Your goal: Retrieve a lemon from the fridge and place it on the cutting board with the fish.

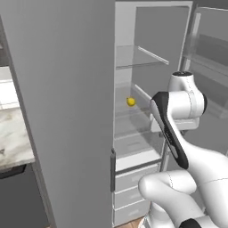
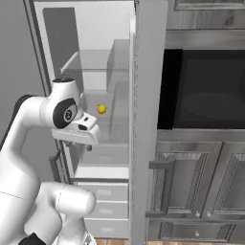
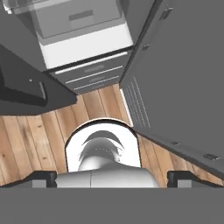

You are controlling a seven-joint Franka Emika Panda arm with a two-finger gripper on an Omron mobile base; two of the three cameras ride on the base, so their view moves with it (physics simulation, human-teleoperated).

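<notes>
one lemon [image 1: 130, 102] sits alone inside the open fridge [image 1: 67, 111], on a glass shelf about halfway up and toward the back of the compartment; it also shows in the right base view [image 2: 101, 109] as a small yellow spot beyond the arm's hand. two glass shelves are plain above and at the lemon's level, and three pale drawers [image 1: 133, 193] stack at the bottom of the fridge. the gripper [image 2: 76, 142] hangs in front of the fridge opening, lower than the lemon and well apart from it, pointing down toward the wooden floor [image 3: 26, 140]; its jaws stand wide and hold nothing. one dark oven or microwave window [image 2: 210, 88] is set into the wood-grain cabinets [image 2: 201, 186] to the right of the fridge, and one marble worktop [image 1: 13, 138] lies to the left of it. the white arm's own elbow stands between the left base camera and the lower fridge shelves.
</notes>
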